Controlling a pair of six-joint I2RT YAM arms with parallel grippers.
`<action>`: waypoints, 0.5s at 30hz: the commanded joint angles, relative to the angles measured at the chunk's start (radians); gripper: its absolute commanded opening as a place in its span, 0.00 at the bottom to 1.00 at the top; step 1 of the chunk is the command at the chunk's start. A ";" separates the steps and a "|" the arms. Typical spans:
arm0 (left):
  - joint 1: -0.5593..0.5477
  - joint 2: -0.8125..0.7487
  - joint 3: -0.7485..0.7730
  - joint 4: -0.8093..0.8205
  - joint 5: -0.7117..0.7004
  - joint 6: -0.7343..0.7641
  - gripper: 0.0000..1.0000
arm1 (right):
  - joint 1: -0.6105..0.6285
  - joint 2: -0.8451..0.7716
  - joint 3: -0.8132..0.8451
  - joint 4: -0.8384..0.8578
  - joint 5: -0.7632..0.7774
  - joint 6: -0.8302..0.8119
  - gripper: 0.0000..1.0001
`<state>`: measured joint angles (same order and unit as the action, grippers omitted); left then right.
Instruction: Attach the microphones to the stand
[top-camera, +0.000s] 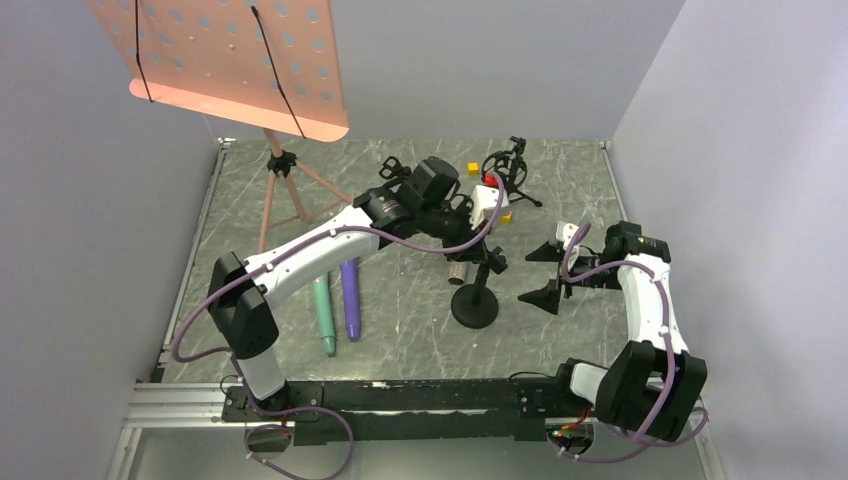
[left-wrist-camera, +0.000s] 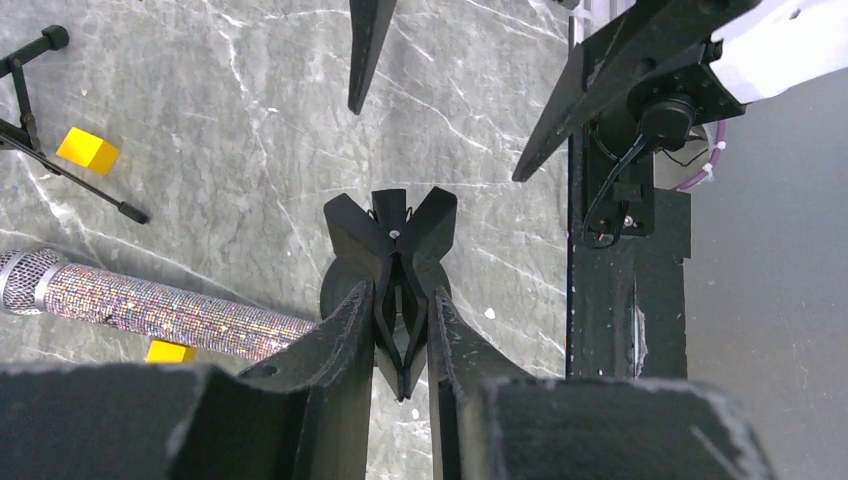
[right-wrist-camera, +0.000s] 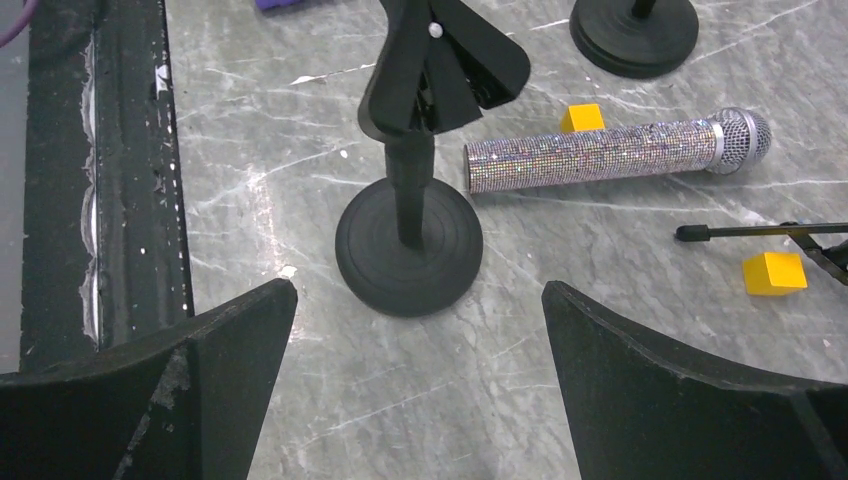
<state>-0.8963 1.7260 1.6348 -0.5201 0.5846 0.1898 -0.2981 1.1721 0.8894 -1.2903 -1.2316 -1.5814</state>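
Note:
The black stand (top-camera: 475, 305) with a round base stands mid-table; it also shows in the right wrist view (right-wrist-camera: 410, 240). My left gripper (top-camera: 488, 255) is shut on the tail of the stand's clip (left-wrist-camera: 392, 240), and its fingers (left-wrist-camera: 345, 335) squeeze the tail from both sides. The glittery copper microphone (left-wrist-camera: 150, 305) lies on the table just behind the stand, apart from it, and also shows in the right wrist view (right-wrist-camera: 610, 150). The purple microphone (top-camera: 351, 298) and the mint green microphone (top-camera: 324, 313) lie side by side at the left. My right gripper (top-camera: 548, 273) is open and empty, right of the stand.
An orange music stand (top-camera: 230, 60) on a tripod stands at the back left. A small black tripod stand (top-camera: 515, 165) is at the back. A second round base (right-wrist-camera: 635, 30) stands beyond the copper microphone. Yellow cubes (left-wrist-camera: 87, 150) (right-wrist-camera: 773, 272) lie near it.

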 joint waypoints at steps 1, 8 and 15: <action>-0.004 0.022 0.098 0.010 0.037 -0.005 0.26 | 0.009 -0.015 0.036 -0.026 -0.051 -0.069 1.00; -0.007 -0.022 0.037 0.046 -0.007 -0.039 0.57 | 0.011 -0.031 0.031 0.004 -0.063 -0.038 1.00; -0.006 -0.138 -0.073 0.116 -0.106 -0.090 0.81 | 0.053 -0.042 0.024 0.081 -0.064 0.058 1.00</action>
<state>-0.8982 1.7065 1.6161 -0.4950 0.5423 0.1398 -0.2752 1.1561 0.8894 -1.2728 -1.2442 -1.5509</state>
